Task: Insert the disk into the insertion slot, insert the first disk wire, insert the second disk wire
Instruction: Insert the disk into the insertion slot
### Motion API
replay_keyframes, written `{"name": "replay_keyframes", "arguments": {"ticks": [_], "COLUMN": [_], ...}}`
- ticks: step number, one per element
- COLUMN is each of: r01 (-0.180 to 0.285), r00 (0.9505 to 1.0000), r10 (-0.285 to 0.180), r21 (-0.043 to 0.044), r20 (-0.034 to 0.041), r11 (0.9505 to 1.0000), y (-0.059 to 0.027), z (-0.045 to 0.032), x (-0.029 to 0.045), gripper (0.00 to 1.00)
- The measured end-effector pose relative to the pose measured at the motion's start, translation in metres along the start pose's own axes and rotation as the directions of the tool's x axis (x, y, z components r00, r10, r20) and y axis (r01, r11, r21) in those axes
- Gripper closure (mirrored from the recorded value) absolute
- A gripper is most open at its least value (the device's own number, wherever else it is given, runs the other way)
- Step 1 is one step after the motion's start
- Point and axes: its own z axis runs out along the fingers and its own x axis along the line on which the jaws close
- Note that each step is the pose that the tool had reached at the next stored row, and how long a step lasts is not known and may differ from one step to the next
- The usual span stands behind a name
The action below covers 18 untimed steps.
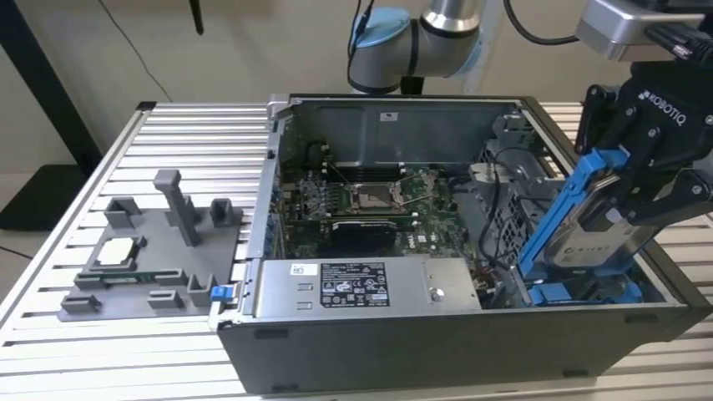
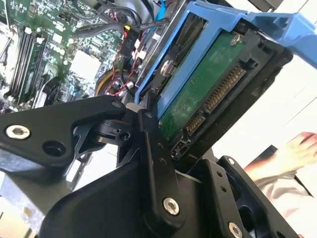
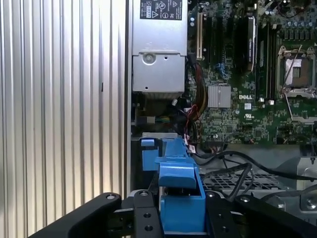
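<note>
My gripper (image 1: 629, 196) is clenched on the disk (image 1: 587, 242), which is tilted with its lower end at the mouth of the insertion slot (image 1: 590, 294) just below me. At this tilt, I judge, it could jam there or snag the nearby cables (image 1: 488, 225).

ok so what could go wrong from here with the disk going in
The gripper holds the disk steeply tilted, with its lower end at the insertion slot. Lowered at that angle, it might jam against the slot's blue parts. Loose black cables run just beside the slot and could get snagged or pinched under the disk.
</note>
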Motion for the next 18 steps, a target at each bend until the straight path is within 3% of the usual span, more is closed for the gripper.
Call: {"name": "replay_keyframes", "arguments": {"ticks": [10, 18], "r01": [0.000, 0.000], "r00": [1.0000, 1.0000], "r10": [0.000, 0.000], "r21": [-0.0004, -0.0008], "r20": [0.0011, 0.0012], "r11": [1.0000, 1.0000], "y": [-0.0037, -0.0045], "z": [0.0090, 0.0233], "x": [0.0005, 0.0009], "gripper": [1.00, 1.00]}}
